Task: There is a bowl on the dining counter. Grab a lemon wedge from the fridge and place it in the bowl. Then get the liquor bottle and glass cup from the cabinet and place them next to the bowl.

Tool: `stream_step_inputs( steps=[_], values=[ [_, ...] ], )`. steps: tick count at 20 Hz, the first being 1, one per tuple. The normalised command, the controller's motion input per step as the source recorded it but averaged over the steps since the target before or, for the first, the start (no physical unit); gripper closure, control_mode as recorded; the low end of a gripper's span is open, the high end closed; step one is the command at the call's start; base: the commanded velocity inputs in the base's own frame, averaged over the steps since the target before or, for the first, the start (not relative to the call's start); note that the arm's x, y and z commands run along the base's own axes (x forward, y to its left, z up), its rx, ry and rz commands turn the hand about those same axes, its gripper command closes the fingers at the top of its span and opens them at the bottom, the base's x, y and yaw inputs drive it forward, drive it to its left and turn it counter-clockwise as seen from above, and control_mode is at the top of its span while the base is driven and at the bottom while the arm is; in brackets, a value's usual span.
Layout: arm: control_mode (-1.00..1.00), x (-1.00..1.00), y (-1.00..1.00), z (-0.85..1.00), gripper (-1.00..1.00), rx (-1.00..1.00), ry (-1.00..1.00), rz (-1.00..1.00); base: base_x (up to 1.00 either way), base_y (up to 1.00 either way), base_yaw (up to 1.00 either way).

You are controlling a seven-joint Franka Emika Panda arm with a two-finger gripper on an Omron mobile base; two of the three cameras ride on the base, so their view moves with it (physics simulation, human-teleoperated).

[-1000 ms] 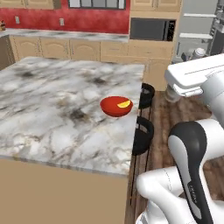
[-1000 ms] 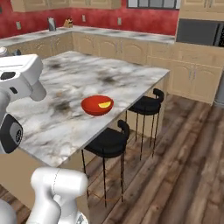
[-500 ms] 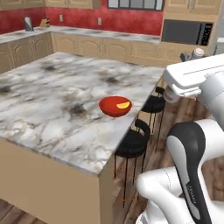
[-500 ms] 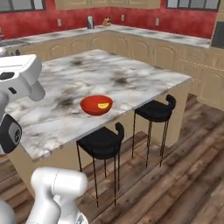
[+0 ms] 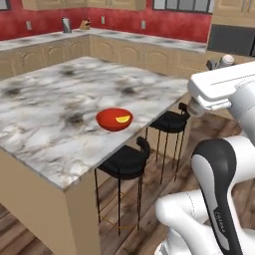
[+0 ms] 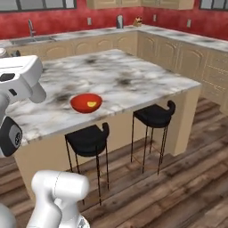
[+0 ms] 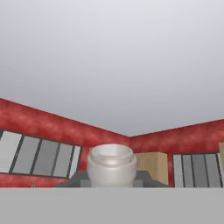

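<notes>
Pinching the liquor bottle (image 7: 111, 165) at its neck, the gripper (image 7: 111, 179) points upward, the arm raised high near the dining counter (image 5: 55, 104). Small and pale, the bottle is likely rigid, light and slick; holding just below the cap suits it. On the counter sits the bowl (image 5: 114, 119) with the lemon wedge (image 5: 122, 119).

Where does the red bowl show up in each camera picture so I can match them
Left base view: the bowl sits left of center on the dining counter, near its stool-side edge.
Right base view: the bowl sits left of center, above the nearer stool.
Hand view: not in it.
Shared landmark: the lemon wedge inside the bowl.
</notes>
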Motion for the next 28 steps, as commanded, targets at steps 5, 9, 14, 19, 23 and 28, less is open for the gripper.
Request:
stream_step_inputs(
  steps=[5,9,14,19,23,28],
  values=[
    [1.00,0.00,0.00,0.00,1.00,0.00,0.00,0.00,0.12,-0.89,0.43],
    [1.00,0.00,0.00,0.00,1.00,0.00,0.00,0.00,0.22,-0.82,0.48],
    [1.00,0.00,0.00,0.00,1.00,0.00,0.00,0.00,0.34,-0.80,0.48],
    [1.00,0.00,0.00,0.00,1.00,0.00,0.00,0.00,0.39,-0.81,0.47],
    [1.00,0.00,0.00,0.00,1.00,0.00,0.00,0.00,0.45,-0.81,0.47],
    [1.00,0.00,0.00,0.00,1.00,0.00,0.00,0.00,0.58,-0.72,0.51]
  ],
)
